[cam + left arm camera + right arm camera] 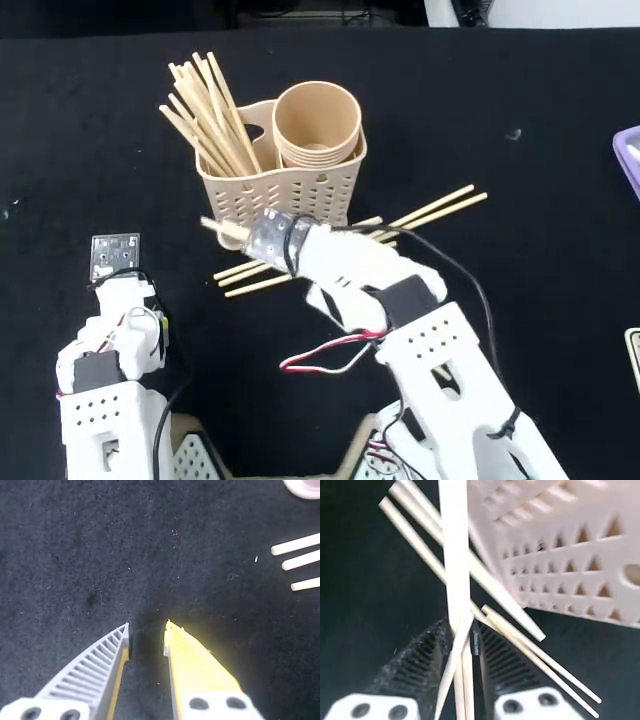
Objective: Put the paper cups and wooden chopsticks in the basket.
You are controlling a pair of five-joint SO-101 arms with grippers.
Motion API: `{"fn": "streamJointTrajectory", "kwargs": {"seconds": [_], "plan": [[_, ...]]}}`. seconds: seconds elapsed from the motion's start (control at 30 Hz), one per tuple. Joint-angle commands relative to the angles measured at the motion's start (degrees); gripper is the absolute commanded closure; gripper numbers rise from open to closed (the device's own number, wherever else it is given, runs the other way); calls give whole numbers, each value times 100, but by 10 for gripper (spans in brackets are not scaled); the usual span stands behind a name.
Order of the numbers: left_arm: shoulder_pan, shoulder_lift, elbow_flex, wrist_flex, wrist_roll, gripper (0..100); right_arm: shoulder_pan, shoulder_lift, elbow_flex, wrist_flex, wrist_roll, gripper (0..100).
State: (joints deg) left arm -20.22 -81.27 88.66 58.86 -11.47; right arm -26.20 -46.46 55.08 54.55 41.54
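A beige perforated basket (300, 195) stands at the middle back. One compartment holds a bundle of wooden chopsticks (210, 110), the other a stack of paper cups (316, 120). My right gripper (465, 630) is shut on a few chopsticks (455, 555) just in front of the basket wall (570, 565), and in the high view this gripper (238, 232) is at the basket's front left corner. Several loose chopsticks (432, 211) lie on the black cloth under that arm. My left gripper (147, 630) hovers open over bare cloth, with three chopstick ends (300, 562) off to one side.
A purple object (628, 155) pokes in at the right edge of the table. The left arm (105, 340) stands at the near left. Red and white wires (325, 355) hang by the right arm's base. Bare black cloth lies left of the basket.
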Motion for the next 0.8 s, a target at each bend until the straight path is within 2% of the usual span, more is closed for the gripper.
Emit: {"fn": "streamJointTrajectory", "kwargs": {"seconds": [0.0, 0.1, 0.37, 0.53, 0.77], "plan": [[13, -53, -13, -53, 18, 873, -26, 101, 101, -765, -316, 988], [13, -53, -13, -53, 18, 873, -185, 321, 215, -1160, -396, 988], [13, -53, -13, -53, 18, 873, -1213, 453, 312, -1231, -607, 988], [13, -53, -13, -53, 18, 873, -1257, 453, 66, -1600, -791, 988], [4, -53, -13, -53, 18, 874, -1248, 453, -330, -2119, -1415, 988]]}}
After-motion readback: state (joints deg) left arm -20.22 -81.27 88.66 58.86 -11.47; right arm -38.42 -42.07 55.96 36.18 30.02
